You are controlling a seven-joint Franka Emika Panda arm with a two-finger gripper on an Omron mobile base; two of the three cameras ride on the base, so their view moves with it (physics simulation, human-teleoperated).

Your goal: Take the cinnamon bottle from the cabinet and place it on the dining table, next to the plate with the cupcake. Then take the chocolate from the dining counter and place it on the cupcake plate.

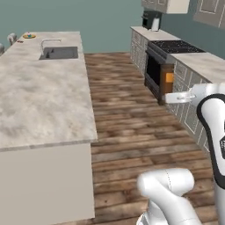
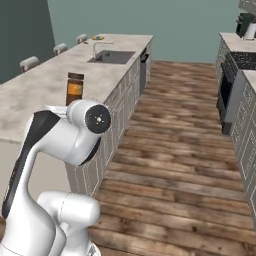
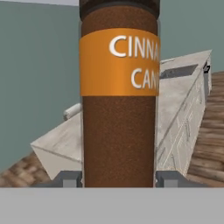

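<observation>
The tall brown cinnamon bottle [image 3: 119,109] with its orange label stands upright between my fingertips [image 3: 70,178], and my gripper [image 3: 119,179] is shut on its lower part. From the left base camera the cinnamon bottle [image 1: 168,83] hangs over the floor in front of the oven, held by the gripper [image 1: 169,94]. The right base camera has the cinnamon bottle [image 2: 75,87] just above my arm's joint, beside the dining table [image 1: 44,101]. The yellow plate [image 1: 29,36] with the tiny cupcake sits at the table's far corner, also the plate [image 2: 98,37]. The pale cabinet [image 1: 176,6] is at the top right. I cannot make out the chocolate.
A sink with a faucet [image 1: 59,52] is set into the table's far half. The oven [image 1: 158,70] and counter with a coffee machine [image 1: 151,19] line the right wall. Stools [image 2: 30,62] stand along the table's far side. Open wood floor [image 2: 180,135] runs between table and counter.
</observation>
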